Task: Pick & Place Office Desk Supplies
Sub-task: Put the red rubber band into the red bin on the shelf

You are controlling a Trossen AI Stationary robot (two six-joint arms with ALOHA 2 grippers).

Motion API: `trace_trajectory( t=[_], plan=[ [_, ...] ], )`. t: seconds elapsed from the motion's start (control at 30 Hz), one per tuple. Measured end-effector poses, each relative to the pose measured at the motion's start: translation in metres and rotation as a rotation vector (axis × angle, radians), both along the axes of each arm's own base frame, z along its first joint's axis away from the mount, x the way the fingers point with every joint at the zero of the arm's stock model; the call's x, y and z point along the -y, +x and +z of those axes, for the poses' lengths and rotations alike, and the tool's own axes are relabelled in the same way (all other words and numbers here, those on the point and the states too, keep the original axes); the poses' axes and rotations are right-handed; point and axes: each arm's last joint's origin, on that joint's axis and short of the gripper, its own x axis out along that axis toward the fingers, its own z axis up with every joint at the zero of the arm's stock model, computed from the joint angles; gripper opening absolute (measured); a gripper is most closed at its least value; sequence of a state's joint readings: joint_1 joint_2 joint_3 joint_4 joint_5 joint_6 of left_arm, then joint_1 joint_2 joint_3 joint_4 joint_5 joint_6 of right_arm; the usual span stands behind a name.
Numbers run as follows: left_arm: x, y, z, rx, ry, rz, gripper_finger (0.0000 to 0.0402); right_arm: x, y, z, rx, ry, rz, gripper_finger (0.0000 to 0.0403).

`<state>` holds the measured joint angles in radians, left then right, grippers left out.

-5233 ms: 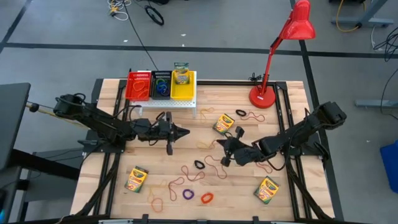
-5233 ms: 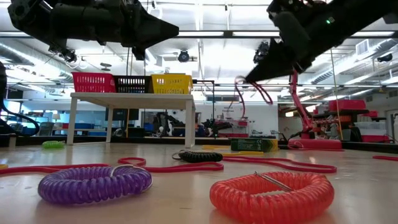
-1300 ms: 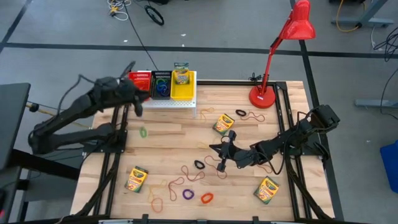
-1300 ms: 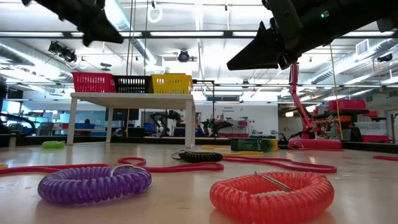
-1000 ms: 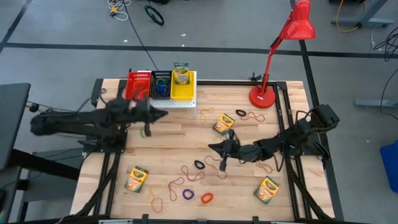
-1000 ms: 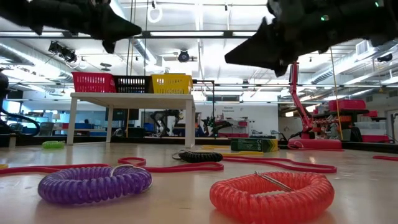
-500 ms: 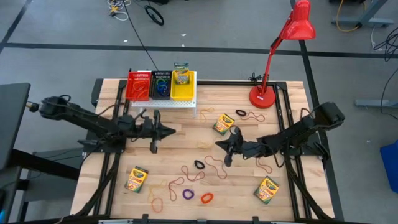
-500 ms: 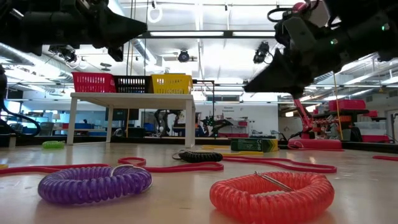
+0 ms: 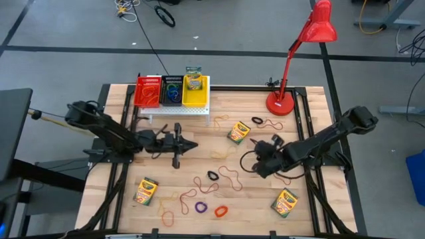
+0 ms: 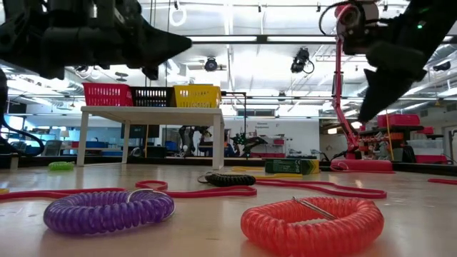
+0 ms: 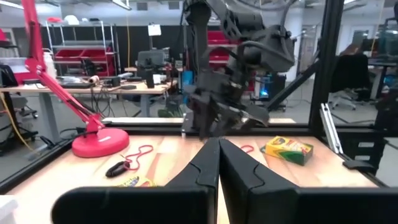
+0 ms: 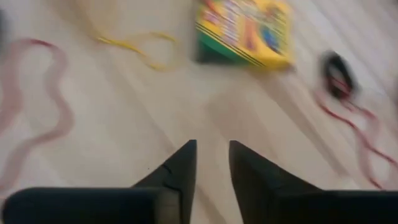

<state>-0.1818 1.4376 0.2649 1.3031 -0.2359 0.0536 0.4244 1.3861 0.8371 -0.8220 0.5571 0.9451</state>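
Crayon boxes lie flat on the wooden table: one at centre right [image 9: 239, 132], also in the right wrist view [image 12: 245, 31], one near left [image 9: 145, 191], one near right [image 9: 285, 202]. Reddish rubber bands [image 9: 229, 176] and small loops, black [image 9: 212, 175], purple [image 9: 200, 208] and orange [image 9: 220, 211], lie in the near middle. My left gripper [image 9: 191, 144] hangs shut and about level above the table's left centre, pointing right. My right gripper [image 9: 255, 163] points steeply down over bare wood right of centre, its fingers [image 12: 180, 165] a little apart with nothing between them.
A white stand [image 9: 178, 109] at the far left carries red [image 9: 148, 91], black [image 9: 172, 89] and yellow [image 9: 193, 91] baskets. A red lamp's base [image 9: 280, 103] stands far right. A black loop [image 9: 257, 121] and a rubber band lie beside it.
My left gripper has come away from the baskets toward the table's centre and near edge, sinking, still shut. My right gripper has drawn back toward the table's right edge and tipped from nearly level to pointing steeply down. Nothing on the table has moved.
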Motion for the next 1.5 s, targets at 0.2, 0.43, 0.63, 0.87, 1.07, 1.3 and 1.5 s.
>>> trace_trajectory(
  t=[0.2,0.43,0.63,0.87,1.07,1.3,1.5],
  plan=[
    [0.003,0.015,-0.009,-0.048,0.011,0.001,0.0011,0.029,-0.005,-0.002,-0.170,-0.003,-0.099,0.0144],
    [0.008,0.023,-0.012,-0.060,0.022,-0.014,0.0011,0.090,-0.001,-0.012,-0.328,0.038,-0.064,0.0148],
    [0.009,0.024,-0.013,-0.062,-0.004,-0.027,0.0011,0.147,-0.004,-0.012,-0.352,0.120,-0.004,0.0149],
    [0.009,0.024,-0.013,-0.061,-0.025,-0.028,0.0011,0.193,-0.023,-0.013,-0.377,0.171,-0.029,0.0149],
    [0.009,0.024,-0.013,-0.061,-0.035,-0.029,0.0011,0.218,-0.035,-0.013,-0.290,0.228,-0.144,0.0149],
    [0.009,0.024,-0.013,-0.059,-0.076,-0.033,0.0011,0.222,-0.050,-0.041,-0.227,0.256,-0.221,0.0149],
    [0.009,0.024,-0.014,-0.059,-0.093,-0.035,0.0011,0.221,-0.057,-0.061,-0.152,0.260,-0.260,0.0147]
  ],
)
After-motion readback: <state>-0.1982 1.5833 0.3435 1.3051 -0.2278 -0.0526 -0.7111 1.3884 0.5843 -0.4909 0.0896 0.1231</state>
